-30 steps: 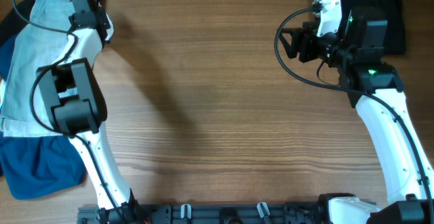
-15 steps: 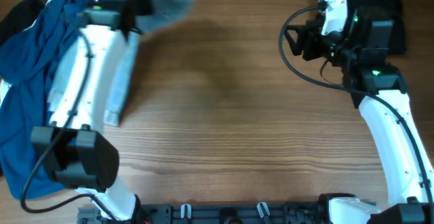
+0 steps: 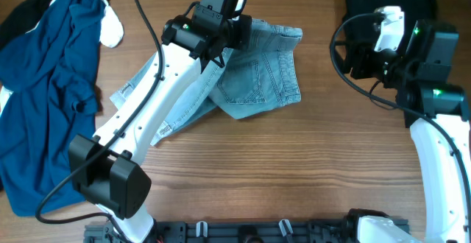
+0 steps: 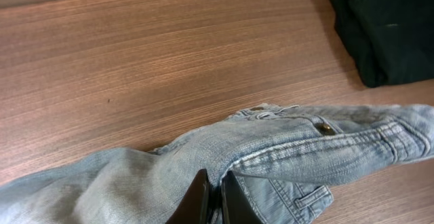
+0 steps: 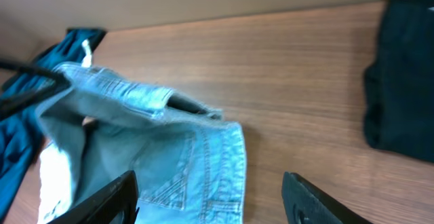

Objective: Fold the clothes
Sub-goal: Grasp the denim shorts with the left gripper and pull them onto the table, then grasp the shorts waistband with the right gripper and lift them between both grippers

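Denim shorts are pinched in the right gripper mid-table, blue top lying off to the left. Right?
No: the left gripper holds the denim shorts, clamped on the fabric in the left wrist view. The right gripper is open and empty. The blue top does lie to the left.

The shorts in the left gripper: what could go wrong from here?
1. The left gripper pinches only a thin fold of the shorts, so the denim may slip out.
2. The shorts lie crumpled, one leg under the left arm; a pull could bunch them more.
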### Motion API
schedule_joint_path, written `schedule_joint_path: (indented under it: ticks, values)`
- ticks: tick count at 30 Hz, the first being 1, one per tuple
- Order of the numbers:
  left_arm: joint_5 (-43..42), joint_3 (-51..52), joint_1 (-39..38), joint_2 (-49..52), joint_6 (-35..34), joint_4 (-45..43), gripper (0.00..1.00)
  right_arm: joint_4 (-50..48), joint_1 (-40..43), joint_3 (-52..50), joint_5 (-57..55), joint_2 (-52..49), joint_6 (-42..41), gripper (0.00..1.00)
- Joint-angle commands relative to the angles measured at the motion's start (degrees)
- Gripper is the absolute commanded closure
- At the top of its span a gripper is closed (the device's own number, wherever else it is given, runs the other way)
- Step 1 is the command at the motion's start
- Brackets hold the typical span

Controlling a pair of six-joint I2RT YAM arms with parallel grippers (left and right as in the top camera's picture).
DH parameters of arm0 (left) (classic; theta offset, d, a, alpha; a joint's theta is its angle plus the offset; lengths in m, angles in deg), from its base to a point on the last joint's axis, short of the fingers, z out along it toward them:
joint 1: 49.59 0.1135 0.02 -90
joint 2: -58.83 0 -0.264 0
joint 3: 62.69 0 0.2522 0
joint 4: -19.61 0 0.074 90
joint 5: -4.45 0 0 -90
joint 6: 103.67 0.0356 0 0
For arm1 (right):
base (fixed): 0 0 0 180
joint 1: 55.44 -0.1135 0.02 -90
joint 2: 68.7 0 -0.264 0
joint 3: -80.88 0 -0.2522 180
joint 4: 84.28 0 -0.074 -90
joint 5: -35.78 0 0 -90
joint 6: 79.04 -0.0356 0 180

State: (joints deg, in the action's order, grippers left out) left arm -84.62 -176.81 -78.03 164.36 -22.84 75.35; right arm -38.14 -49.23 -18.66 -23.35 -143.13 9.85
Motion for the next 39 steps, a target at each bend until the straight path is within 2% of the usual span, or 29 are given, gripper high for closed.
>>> schedule_joint_path:
  ticks: [1,3,12,18,22,30,32,36,39]
  values:
    - [-1.6,-0.8,-0.2,-0.2,-1.8,-1.2,0.96,1.2,-0.5,1.1,9.0,-3.0,9.6,0.29]
    - [-1.6,-0.8,-0.2,-0.2,-1.8,-1.2,0.96,0.7,-2.7,1.1,10.2,-5.0,13.2,0.27]
    - [-3.3,-0.8,-0.2,-0.2,-1.8,-2.0,0.96,0.1,-5.5,1.1,5.1,-7.9,8.1,0.3]
    - [-3.3,-0.8,-0.2,-0.6,-1.8,-2.7,0.96,-2.2,-6.7,1.1,5.6,-11.6,8.6,0.3]
    - [-3.3,-2.4,-0.2,-5.1,-1.8,-3.0,0.96,-3.1,-7.0,1.1,8.9,-12.0,8.5,0.3]
    - [-3.3,-4.0,-0.2,-15.9,-3.4,-6.6,0.96,-3.0,-7.0,0.3,5.1,-17.6,8.7,0.3]
    - [-3.3,-4.0,-0.2,-17.6,-3.4,-6.5,0.96,-4.3,-7.0,0.3,5.2,-20.7,8.8,0.3]
    - [-3.3,-4.0,-0.2,-19.2,-3.4,-6.3,0.96,-7.4,-7.0,0.3,11.5,-25.9,14.8,0.29]
    - [-3.3,-4.0,-0.2,-19.3,-3.4,-5.7,0.96,-12.7,-7.0,0.3,10.9,-28.1,14.8,0.26]
